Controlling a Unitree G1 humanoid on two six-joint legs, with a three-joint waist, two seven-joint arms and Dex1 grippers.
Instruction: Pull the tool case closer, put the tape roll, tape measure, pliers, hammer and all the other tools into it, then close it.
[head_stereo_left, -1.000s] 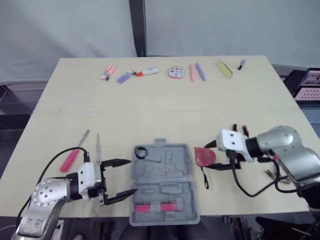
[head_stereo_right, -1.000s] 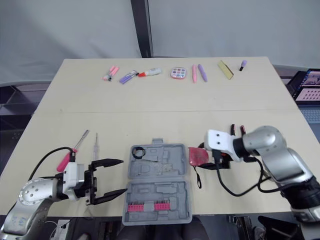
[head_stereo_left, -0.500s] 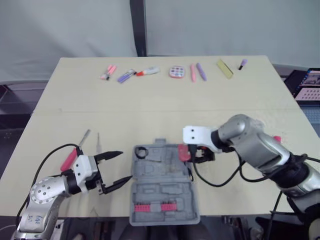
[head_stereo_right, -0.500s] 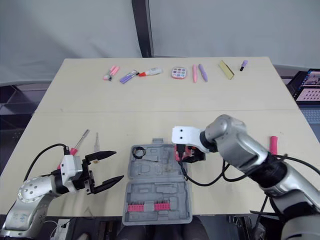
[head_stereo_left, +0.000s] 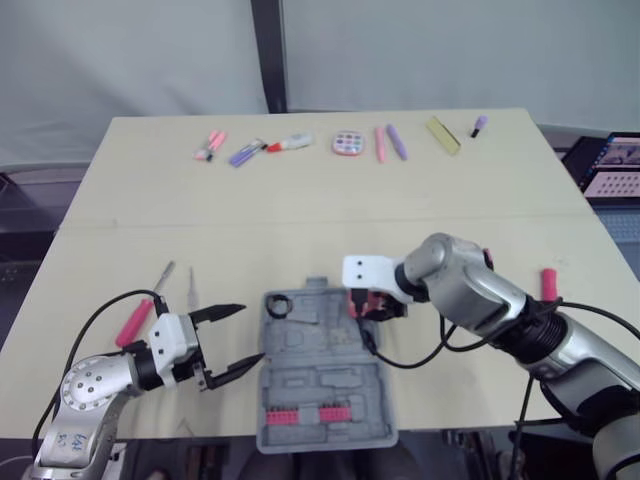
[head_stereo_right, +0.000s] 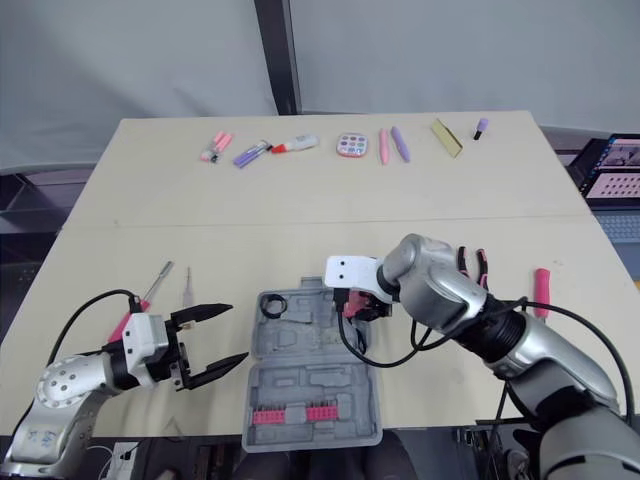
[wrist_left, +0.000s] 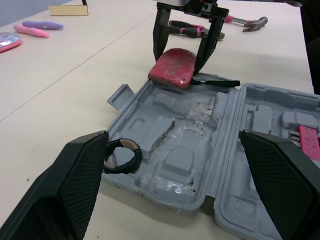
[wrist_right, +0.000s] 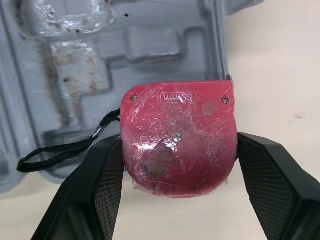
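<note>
Right claw (head_stereo_left: 375, 305) clamped on tape measure (wrist_right: 177, 137) over tool case (head_stereo_left: 325, 375) rim; left claw (head_stereo_left: 228, 340) apart. Risk: release here may drop it outside.

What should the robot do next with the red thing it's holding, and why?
Probably carry the tape measure a little further in over the tool case before letting go. The right pincer grips it right at the case's rim, partly over the bare table, so releasing here might drop it outside a moulded slot.
</note>
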